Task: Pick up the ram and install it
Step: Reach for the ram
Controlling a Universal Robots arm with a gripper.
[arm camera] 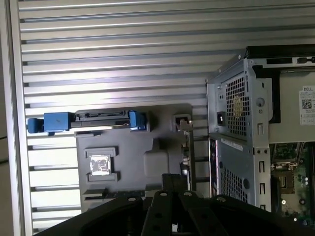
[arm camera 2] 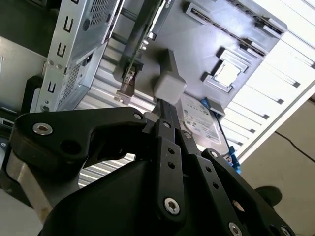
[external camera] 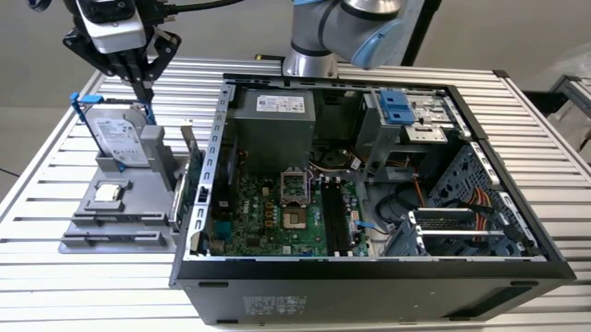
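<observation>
Slatted metal table (external camera: 46, 173) carries an open computer case (external camera: 369, 290) lying on its side, with a gray holder tray (external camera: 102, 238) just beside it on the exterior view's left. Gripper (external camera: 145, 93) hangs over the back part of the tray, fingers pressed together with nothing seen between them; in both wrist views it points down at the tray (arm camera 2: 164, 104) (arm camera: 172, 182). Directly under it are a silver hard drive (external camera: 120, 138) standing upright in a blue frame and a tall gray post (external camera: 152, 146) of the tray, the post seen right at the fingertips in the second wrist view (arm camera 2: 170, 86). A small square processor chip (external camera: 109, 192) lies flat in a recess nearer the tray's front, also seen in the first wrist view (arm camera: 100, 164). The ram (external camera: 183, 181) looks to be the thin sticks in the long slotted holders at the tray's front, apart from the gripper; the board standing on edge along the tray side nearest the case is an expansion card, a small gap away from the case's perforated side wall (external camera: 217, 159), which crowds that side. Inside the case: green motherboard (external camera: 268, 214), empty-looking black memory slots (external camera: 337, 218), gray power supply (external camera: 273, 131), blue drive brackets (external camera: 397, 107), orange and red cables (external camera: 461, 200). Arm base (external camera: 309, 62) stands behind the case.
</observation>
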